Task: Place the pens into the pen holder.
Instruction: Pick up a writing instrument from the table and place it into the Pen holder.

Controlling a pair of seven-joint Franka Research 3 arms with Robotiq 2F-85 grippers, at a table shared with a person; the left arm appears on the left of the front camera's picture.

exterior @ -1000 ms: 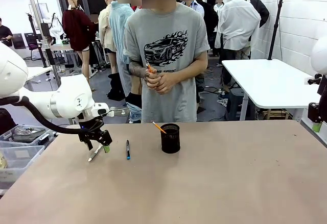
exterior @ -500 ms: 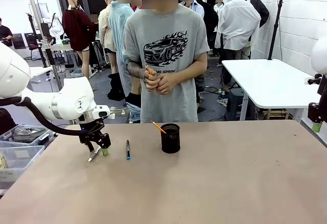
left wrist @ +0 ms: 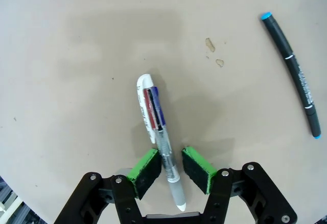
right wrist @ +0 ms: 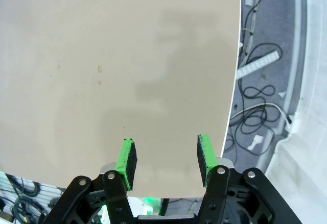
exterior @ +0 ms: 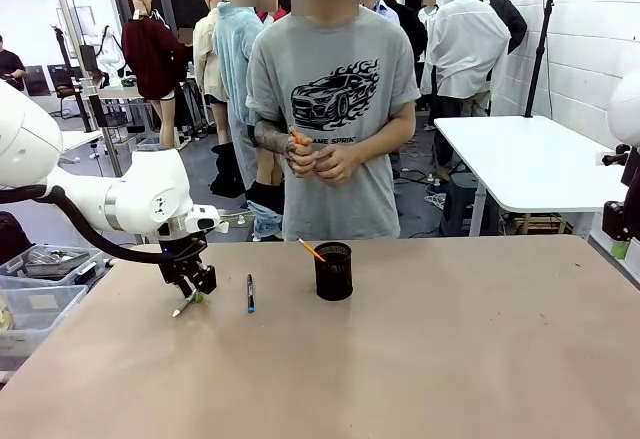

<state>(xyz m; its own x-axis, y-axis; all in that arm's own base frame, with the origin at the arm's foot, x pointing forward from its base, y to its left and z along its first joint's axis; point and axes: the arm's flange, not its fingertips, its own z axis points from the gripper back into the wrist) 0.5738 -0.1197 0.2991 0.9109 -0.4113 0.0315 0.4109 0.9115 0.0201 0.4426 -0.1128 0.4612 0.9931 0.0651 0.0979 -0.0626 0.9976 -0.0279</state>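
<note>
Pen holder [exterior: 333, 271] stands near the worktop's far edge, an orange pen [exterior: 309, 249] leaning in it. Our left gripper [left wrist: 166, 170] straddles the white pen [left wrist: 153, 112] towards the far left corner, pads [left wrist: 145, 172] narrowly apart, not clamped. Our right gripper [right wrist: 166, 155] gapes empty at the right edge. We judge the pen light, stiff, slippery: pinch mid-barrel.

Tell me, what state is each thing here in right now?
Left claw: open, down at the table, narrowly straddling the white pen.
White pen: lying flat between the claw's green pads.
Right claw: open, empty.
Dark pen: lying flat, untouched.
Pen holder: upright, an orange pen leaning in it.
Person's hands: clasped, holding another pen.
</note>
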